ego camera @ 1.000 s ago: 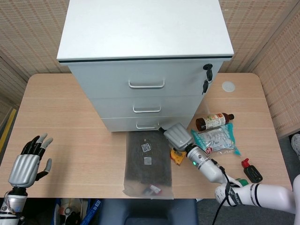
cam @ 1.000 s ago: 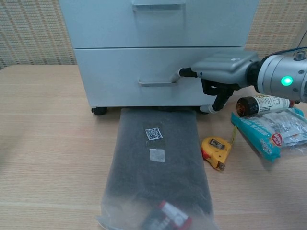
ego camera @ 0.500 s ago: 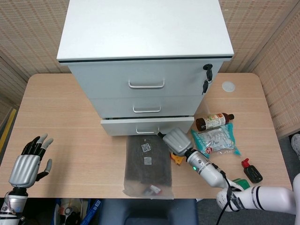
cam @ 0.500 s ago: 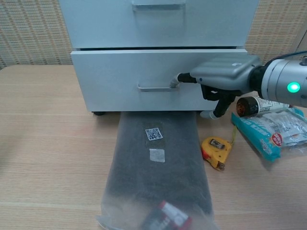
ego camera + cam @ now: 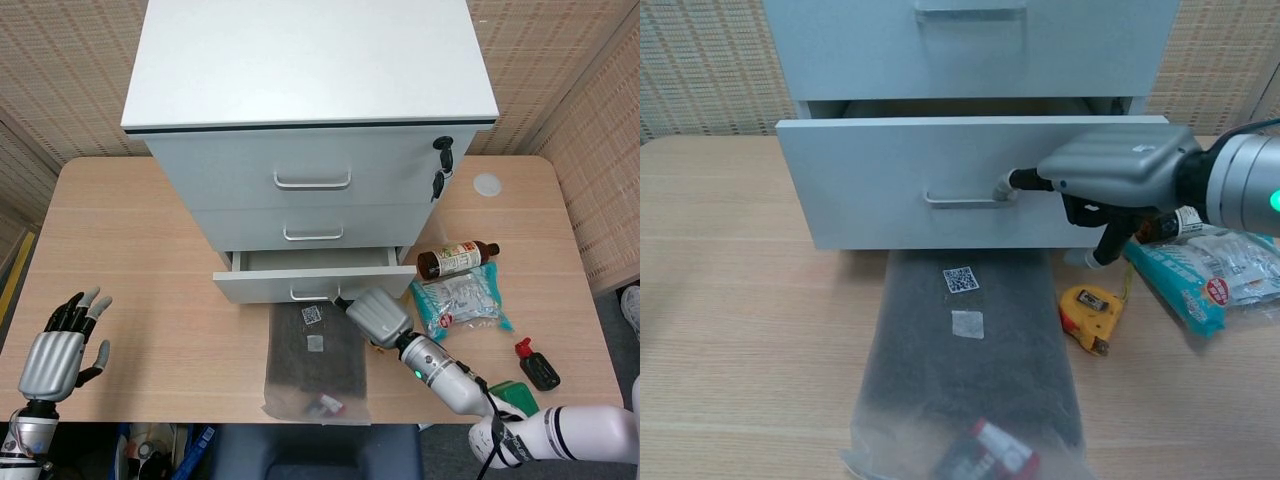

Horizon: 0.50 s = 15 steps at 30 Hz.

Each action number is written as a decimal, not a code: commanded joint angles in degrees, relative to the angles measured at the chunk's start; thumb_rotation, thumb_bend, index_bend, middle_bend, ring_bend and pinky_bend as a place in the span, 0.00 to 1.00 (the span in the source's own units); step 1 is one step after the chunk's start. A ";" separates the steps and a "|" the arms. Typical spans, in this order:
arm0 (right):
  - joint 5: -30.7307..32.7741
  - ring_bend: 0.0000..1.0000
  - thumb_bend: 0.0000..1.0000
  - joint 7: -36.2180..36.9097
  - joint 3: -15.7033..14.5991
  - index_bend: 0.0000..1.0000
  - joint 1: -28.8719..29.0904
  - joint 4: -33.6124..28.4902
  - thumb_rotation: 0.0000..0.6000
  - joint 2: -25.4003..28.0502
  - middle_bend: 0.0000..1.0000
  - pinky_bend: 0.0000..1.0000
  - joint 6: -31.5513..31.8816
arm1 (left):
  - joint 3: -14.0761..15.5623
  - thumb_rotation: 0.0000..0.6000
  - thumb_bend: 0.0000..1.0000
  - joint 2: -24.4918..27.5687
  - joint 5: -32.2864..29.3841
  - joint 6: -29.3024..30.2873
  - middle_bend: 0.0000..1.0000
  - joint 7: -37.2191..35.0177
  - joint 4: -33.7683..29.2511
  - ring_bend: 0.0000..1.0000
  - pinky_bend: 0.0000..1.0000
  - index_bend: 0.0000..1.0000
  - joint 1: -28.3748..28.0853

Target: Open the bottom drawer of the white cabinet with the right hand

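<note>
The bottom drawer (image 5: 890, 195) stood part-open at frame centre, its interior hidden in shadow. The right hand (image 5: 1110, 180) hooked a fingertip on the drawer handle (image 5: 965, 199); its other fingers were obscured. The left hand (image 5: 60, 350), fingers spread and holding nothing, hovered lower left. The dark bag (image 5: 965, 360) lay just below the drawer front.
</note>
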 commanded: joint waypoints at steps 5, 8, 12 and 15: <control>-0.52 1.00 0.30 -0.67 -1.40 0.10 0.00 -1.63 1.00 0.62 0.96 1.00 0.43 | 0.13 1.00 0.49 -0.21 0.18 0.02 0.00 -0.14 0.19 0.05 0.13 0.12 0.04; -0.56 1.00 0.30 -1.33 -2.13 0.10 0.03 -2.66 1.00 0.96 0.96 1.00 0.54 | 0.12 1.00 0.49 -0.26 0.19 -0.01 0.00 -0.14 0.23 0.05 0.13 0.12 0.01; -1.24 1.00 0.30 -1.92 -3.01 0.10 -0.08 -3.83 1.00 1.24 0.96 1.00 0.93 | 0.19 1.00 0.49 -0.30 0.35 -0.06 0.00 -0.02 0.25 0.05 0.13 0.12 -0.04; -2.20 1.00 0.30 -2.22 -3.68 0.10 -0.27 -4.61 1.00 1.53 0.96 1.00 1.29 | 0.20 1.00 0.49 -0.33 0.51 0.07 0.00 -0.05 0.25 0.05 0.13 0.12 -0.01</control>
